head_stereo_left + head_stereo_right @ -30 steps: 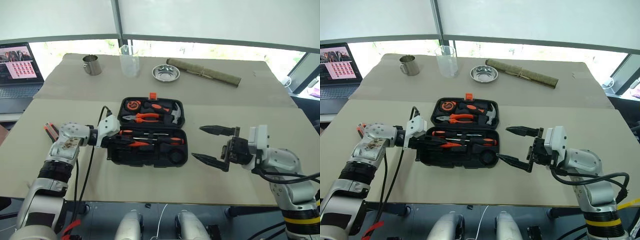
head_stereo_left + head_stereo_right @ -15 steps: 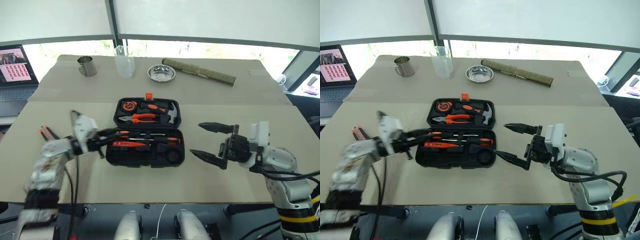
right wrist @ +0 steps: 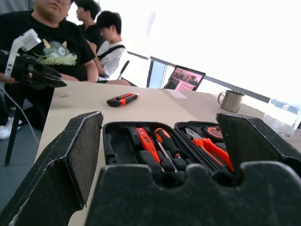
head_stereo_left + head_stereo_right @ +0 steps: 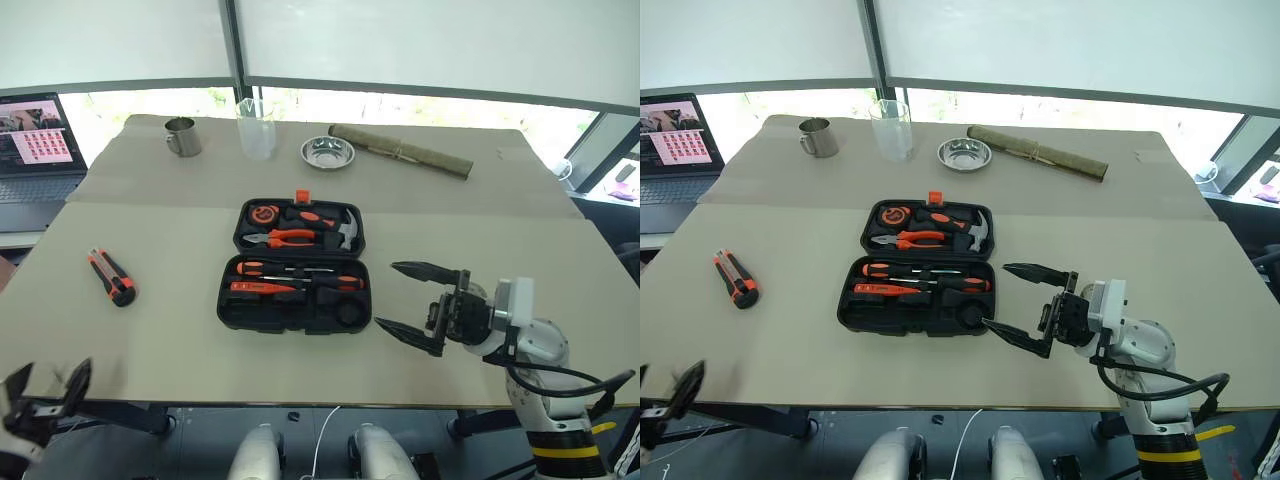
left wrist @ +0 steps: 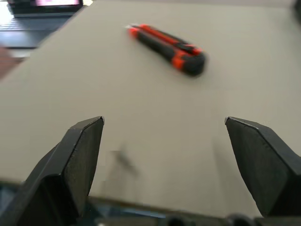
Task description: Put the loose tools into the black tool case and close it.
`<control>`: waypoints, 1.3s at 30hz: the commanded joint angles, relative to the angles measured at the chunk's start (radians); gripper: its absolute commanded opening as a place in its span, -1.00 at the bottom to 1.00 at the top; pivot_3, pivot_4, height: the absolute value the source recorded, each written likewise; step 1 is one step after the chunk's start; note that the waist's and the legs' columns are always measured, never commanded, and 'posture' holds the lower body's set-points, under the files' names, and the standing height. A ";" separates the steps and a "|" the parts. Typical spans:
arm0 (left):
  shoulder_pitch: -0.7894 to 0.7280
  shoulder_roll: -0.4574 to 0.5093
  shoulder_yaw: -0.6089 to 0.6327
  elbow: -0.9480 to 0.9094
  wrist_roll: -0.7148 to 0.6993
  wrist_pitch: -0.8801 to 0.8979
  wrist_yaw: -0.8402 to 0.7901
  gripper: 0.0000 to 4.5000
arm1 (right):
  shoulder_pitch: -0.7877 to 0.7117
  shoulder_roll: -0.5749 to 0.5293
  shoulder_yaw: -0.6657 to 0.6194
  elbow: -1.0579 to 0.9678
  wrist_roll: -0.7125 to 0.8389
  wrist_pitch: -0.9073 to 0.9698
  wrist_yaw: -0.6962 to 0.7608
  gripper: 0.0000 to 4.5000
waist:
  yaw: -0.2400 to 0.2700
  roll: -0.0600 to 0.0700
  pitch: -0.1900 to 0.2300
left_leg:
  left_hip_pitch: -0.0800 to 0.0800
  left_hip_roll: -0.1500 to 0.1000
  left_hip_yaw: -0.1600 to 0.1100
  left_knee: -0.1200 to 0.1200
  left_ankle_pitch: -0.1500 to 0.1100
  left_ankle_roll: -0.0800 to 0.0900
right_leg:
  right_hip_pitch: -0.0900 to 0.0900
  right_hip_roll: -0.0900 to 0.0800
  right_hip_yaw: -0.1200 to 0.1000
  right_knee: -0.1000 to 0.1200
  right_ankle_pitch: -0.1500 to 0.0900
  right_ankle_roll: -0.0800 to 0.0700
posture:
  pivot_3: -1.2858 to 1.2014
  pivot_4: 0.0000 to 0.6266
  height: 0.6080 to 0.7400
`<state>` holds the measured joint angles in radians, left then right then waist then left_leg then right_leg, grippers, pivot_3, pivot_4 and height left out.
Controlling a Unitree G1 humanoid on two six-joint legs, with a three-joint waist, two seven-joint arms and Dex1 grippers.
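Step in hand: retrieval of the black-and-orange utility knife (image 4: 112, 278), judged to be the one tool not yet stowed.
Knife position: flat on the beige cloth-covered table (image 4: 480, 240), well apart from the case on the robot's left side, no gripper touching it.
Case: the black plastic hinged tool case (image 4: 297, 266) lies open at the table centre; two orange-and-black-handled screwdrivers (image 4: 290, 278) are seated in the near half, orange-handled pliers (image 4: 290, 236) in the far half.
Left gripper (image 4: 45, 392): fingers spread wide, nothing between them, low at the near table edge; in the wrist view the knife lies ahead of the open jaws.
Right gripper (image 4: 415, 301): fingers spread wide, empty, just beside the case's right end.
Recommended approach: the left gripper should be brought over the knife and the jaws aligned across its narrow width, near mid-length.
Caution: a thin, flat body may slide under a shallow grip.
Remaining: knife placed in a free slot, then the lid closed.
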<state>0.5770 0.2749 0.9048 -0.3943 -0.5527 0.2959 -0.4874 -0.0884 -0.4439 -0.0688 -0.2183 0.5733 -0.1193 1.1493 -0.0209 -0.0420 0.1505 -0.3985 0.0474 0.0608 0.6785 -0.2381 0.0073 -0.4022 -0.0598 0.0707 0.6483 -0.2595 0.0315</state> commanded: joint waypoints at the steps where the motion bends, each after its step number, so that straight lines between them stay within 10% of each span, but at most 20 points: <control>1: -0.084 0.022 -0.009 -0.067 -0.066 0.091 0.139 0.99 | -0.031 0.007 -0.016 0.002 0.032 -0.013 0.000 1.00 | 0.000 -0.002 0.000 | -0.001 0.000 0.000 0.000 0.000 0.000 | 0.000 0.000 0.000 -0.001 0.001 0.002 | 0.03 -0.52 1.00; 9: -0.564 0.174 -0.070 0.044 -0.183 0.582 0.628 0.99 | -0.104 0.018 0.013 0.015 0.035 0.008 -0.005 1.00 | 0.009 -0.004 -0.002 | 0.000 0.000 -0.004 0.000 0.001 -0.001 | 0.001 0.003 -0.003 0.002 0.006 0.004 | 0.03 -0.52 1.00; 21: -0.938 0.227 -0.313 0.478 0.062 0.552 0.695 0.99 | -0.126 0.037 0.061 -0.022 0.022 0.026 -0.052 1.00 | 0.004 -0.004 -0.002 | -0.002 -0.002 -0.004 -0.003 0.001 -0.003 | -0.002 0.003 -0.003 0.000 0.007 0.003 | 0.03 -0.52 1.00; 29: -0.881 0.190 -0.285 0.449 0.105 0.556 0.703 -0.07 | -0.118 0.040 0.053 -0.020 0.022 0.014 -0.060 1.00 | 0.006 -0.003 -0.002 | -0.002 -0.001 -0.004 -0.004 0.000 -0.003 | -0.002 0.001 -0.003 0.001 0.007 0.003 | 0.03 -0.52 1.00; 35: -0.914 0.267 -0.355 0.307 -0.029 0.350 0.244 -0.20 | -0.076 0.010 0.014 -0.042 0.019 0.003 -0.064 1.00 | 0.010 -0.005 -0.001 | -0.004 -0.001 -0.004 -0.004 0.001 -0.004 | -0.003 0.001 -0.004 0.000 0.007 0.003 | 0.03 -0.52 1.00; 39: -0.843 0.532 -0.702 0.180 0.014 0.218 -0.392 -0.20 | -0.030 -0.056 -0.026 -0.052 0.011 -0.003 -0.039 1.00 | 0.021 -0.006 0.000 | -0.009 -0.002 -0.001 -0.004 0.003 -0.007 | -0.004 0.000 -0.009 -0.002 0.008 0.002 | 0.03 -0.52 1.00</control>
<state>-0.2935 0.7358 0.3509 -0.1274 -0.5640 0.5898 -0.6046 -0.1320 -0.4740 -0.0427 -0.2404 0.5887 -0.0979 1.0984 0.0005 -0.0483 0.1501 -0.4069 0.0451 0.0609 0.6742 -0.2357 0.0005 -0.4064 -0.0598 0.0624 0.6456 -0.2519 0.0337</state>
